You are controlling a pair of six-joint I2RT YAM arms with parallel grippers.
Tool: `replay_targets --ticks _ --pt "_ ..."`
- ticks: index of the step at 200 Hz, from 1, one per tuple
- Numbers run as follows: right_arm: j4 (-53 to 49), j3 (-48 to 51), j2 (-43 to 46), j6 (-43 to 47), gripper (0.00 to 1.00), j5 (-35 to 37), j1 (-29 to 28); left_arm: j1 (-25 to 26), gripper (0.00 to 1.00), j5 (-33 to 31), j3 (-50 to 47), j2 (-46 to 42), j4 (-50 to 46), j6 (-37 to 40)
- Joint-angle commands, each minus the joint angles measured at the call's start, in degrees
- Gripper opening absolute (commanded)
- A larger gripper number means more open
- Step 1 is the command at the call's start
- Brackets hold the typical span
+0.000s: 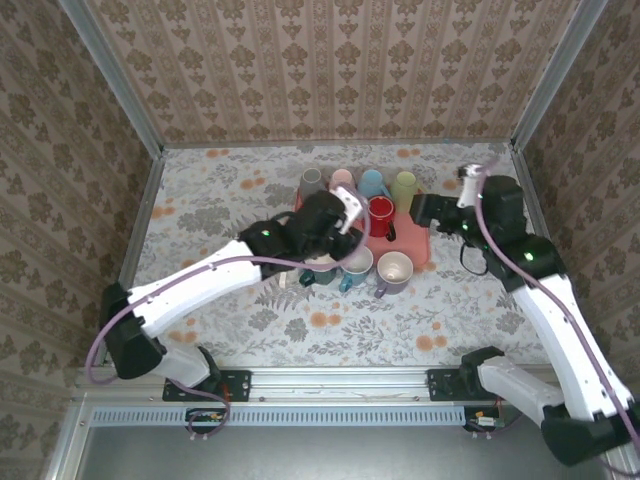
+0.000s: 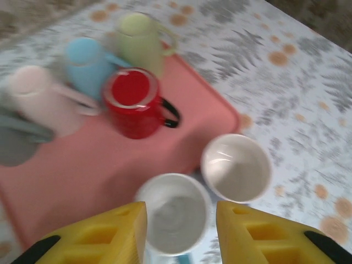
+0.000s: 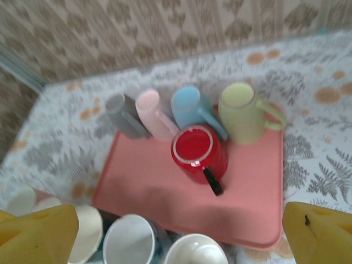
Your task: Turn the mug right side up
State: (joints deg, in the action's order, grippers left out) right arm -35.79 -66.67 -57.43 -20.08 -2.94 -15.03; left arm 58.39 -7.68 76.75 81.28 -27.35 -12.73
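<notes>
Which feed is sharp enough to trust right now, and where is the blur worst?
Top external: sharp and evenly lit, with only soft shadows. Left wrist: motion blur throughout; the pink mug and grey mug smear into each other, while the red mug is readable. Right wrist: mildly soft, but the red mug and the tray are clear enough to work from.

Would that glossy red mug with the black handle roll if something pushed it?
Probably not: the red mug stands on end on the pink tray, so it would likely slide. Its glossy surface suggests hard, slippery, breakable ceramic.
</notes>
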Motion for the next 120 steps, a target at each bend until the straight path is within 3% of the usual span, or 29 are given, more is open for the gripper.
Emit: replay_targets --ticks 1,29,72,120 --pt "-4.79 -3.92 -7.65 6.80 0.98 -0.49 -4.06 -2.68 0.42 -0.33 -3.03 -5.62 -3.42 0.70" --pt "-10.92 -12.23 -22.69 14.30 1.00 4.11 -9.99 -4.98 0.46 -0.97 -9.04 -11.94 -0.43 0.80" --pt "-12.30 -20.99 -38.79 14.15 1.00 16.87 -11.03 -5.10 0.55 2.39 -10.99 -17.03 -1.36 2.09" --pt "-15.42 -27.63 -50.29 12.18 1.00 11.53 -8.65 -4.90 0.60 3.55 -15.25 -21.31 0.83 6.76"
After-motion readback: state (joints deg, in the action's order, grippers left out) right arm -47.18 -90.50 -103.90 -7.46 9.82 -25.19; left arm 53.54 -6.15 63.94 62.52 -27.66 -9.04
